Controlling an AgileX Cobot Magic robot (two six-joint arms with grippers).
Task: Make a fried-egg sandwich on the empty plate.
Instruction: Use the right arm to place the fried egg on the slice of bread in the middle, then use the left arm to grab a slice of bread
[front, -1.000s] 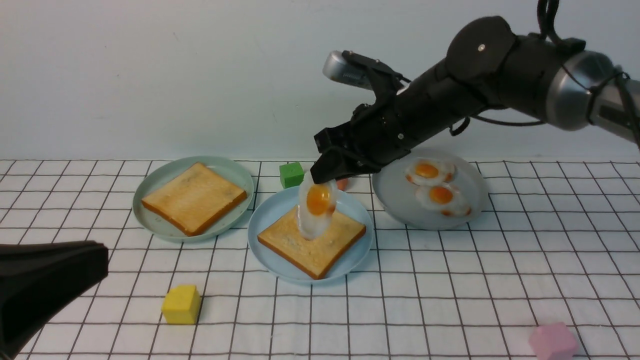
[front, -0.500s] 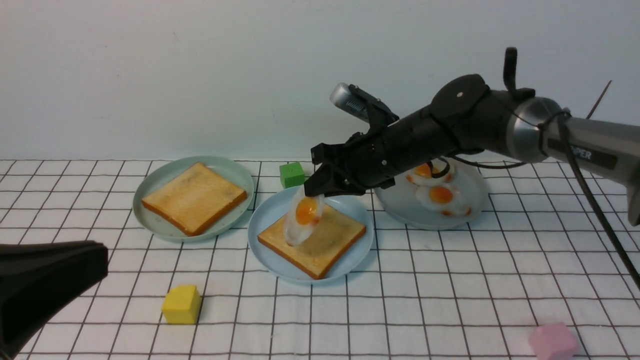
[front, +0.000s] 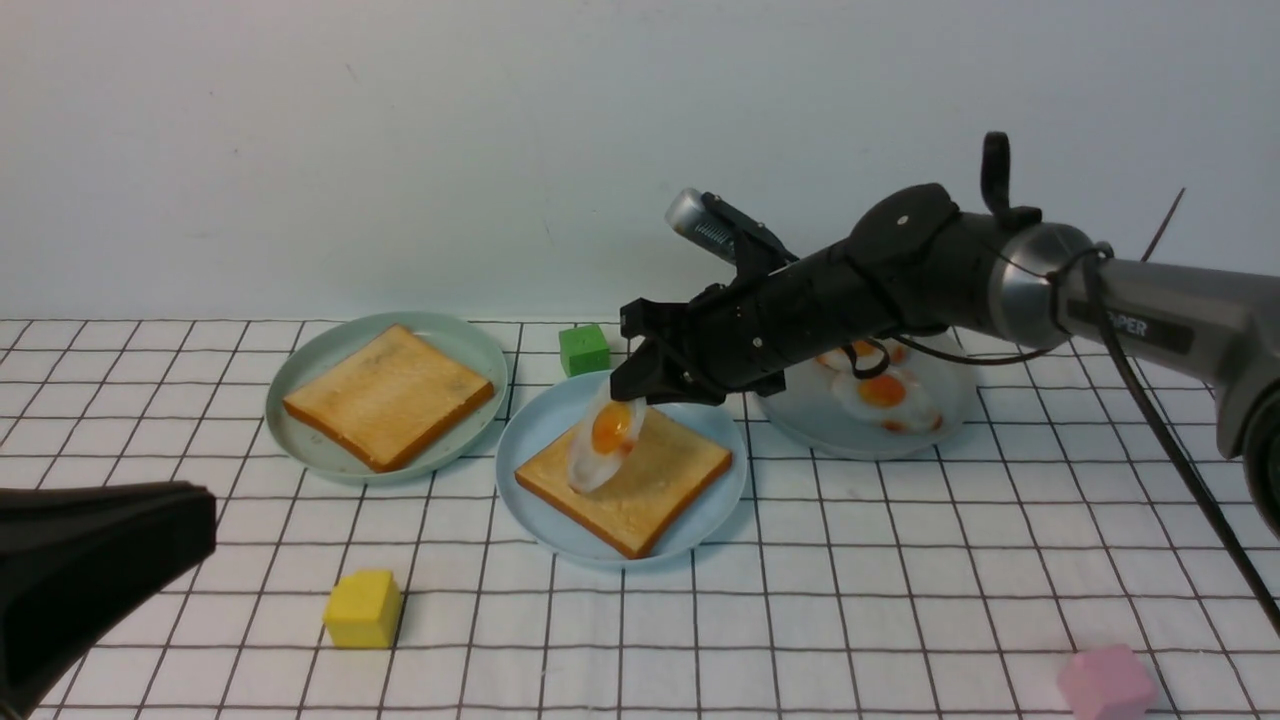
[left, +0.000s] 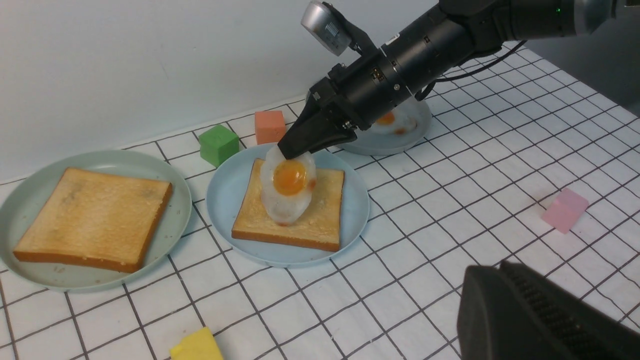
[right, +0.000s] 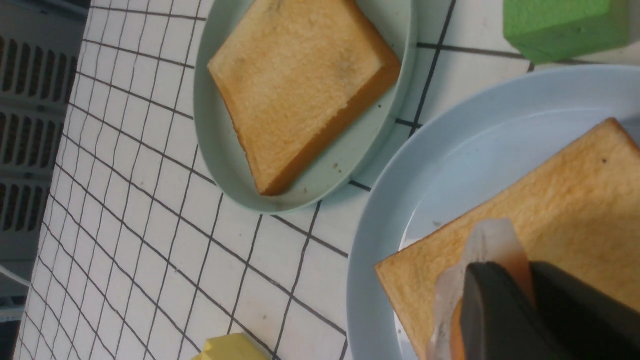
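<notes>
The light blue plate (front: 540, 430) holds one toast slice (front: 660, 480). My right gripper (front: 640, 385) is shut on the upper edge of a fried egg (front: 605, 440), which hangs tilted with its lower edge resting on that toast. In the right wrist view the egg (right: 492, 245) shows pinched between the two dark fingers. A second toast slice (front: 388, 395) lies on the pale green plate (front: 300, 370) to the left. My left gripper (front: 195, 520) hovers high at the front left, shut and empty, well away from the plates.
A grey plate (front: 930, 420) with two more fried eggs (front: 885, 392) sits behind the right arm. A green cube (front: 583, 349) and an orange cube (left: 269, 126) stand behind the blue plate. A yellow cube (front: 363, 608) lies front left, a pink cube (front: 1105, 683) front right.
The right arm has come down and slightly left with the egg. The egg has gone from hanging over the toast to leaning on it. The left gripper has not moved.
</notes>
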